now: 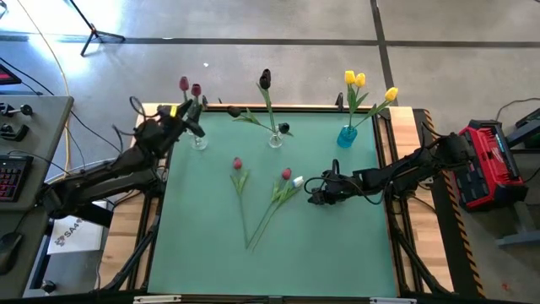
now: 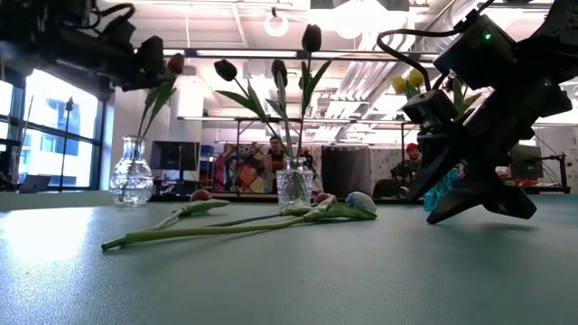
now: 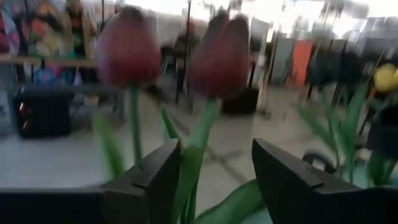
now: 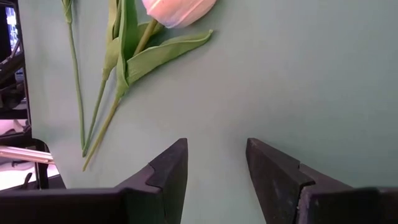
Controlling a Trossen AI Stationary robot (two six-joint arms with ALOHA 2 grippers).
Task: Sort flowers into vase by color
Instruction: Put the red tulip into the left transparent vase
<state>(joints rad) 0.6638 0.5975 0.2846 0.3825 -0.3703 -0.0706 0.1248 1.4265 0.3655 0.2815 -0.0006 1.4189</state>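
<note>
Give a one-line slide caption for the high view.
Left end effector open at the red-tulip vase; right end effector beside loose tulips.

The right tool (image 2: pixel 474 194) hangs low over the green counter (image 2: pixel 361 280), with its dark fingers (image 2: pixel 501 206) pointing down. Just beside it, flowers (image 2: pixel 271 217) lie flat on the counter, and a clear vase (image 2: pixel 294 190) with dark tulips stands behind them. Farther from it stands another clear vase (image 2: pixel 132 173) with two red tulips (image 2: pixel 175 64), and the left tool (image 2: pixel 149 59) is up high right next to those flowers.
</note>
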